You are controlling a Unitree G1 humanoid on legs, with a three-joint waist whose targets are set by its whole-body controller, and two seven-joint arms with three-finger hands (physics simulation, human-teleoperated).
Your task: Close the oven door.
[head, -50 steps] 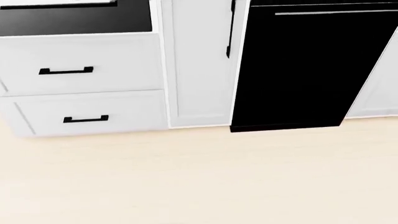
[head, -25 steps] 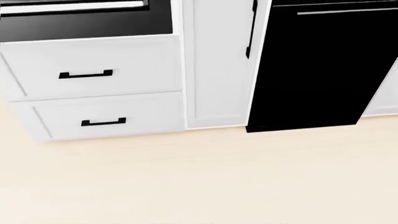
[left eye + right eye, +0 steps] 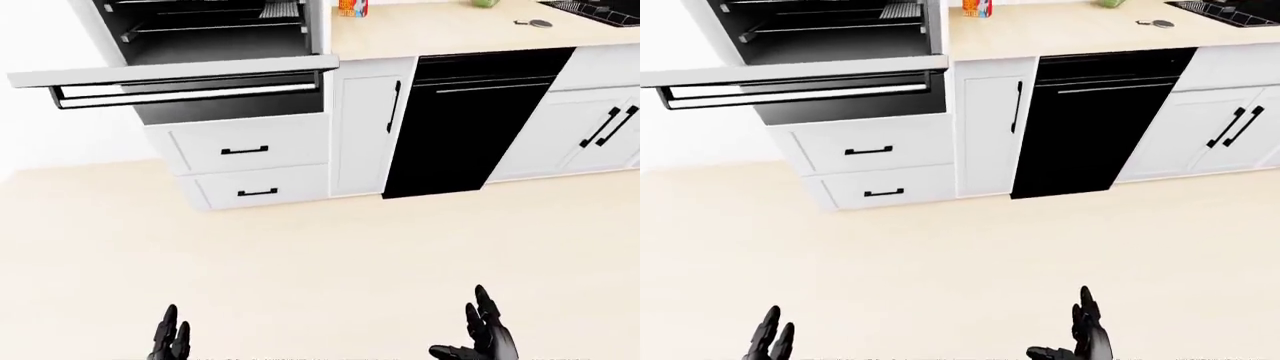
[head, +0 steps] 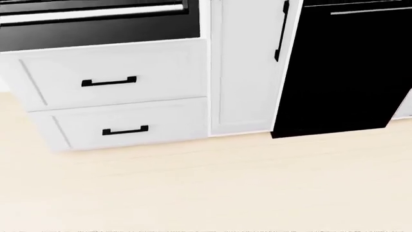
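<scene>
Oven door [image 3: 185,81] hangs open (level) over pale floor [image 3: 330,247] — both hands [image 3: 487,334] spread, empty.

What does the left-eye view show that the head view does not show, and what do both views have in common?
Only the left-eye view shows the open oven door folded down, the oven racks, the countertop, and both open hands, left hand and right hand, low in the picture, apart from everything. The head view shows nothing extra; it only sits closer and lower. Both share the two white drawers, the narrow cabinet door, the black dishwasher panel and the pale floor.
</scene>
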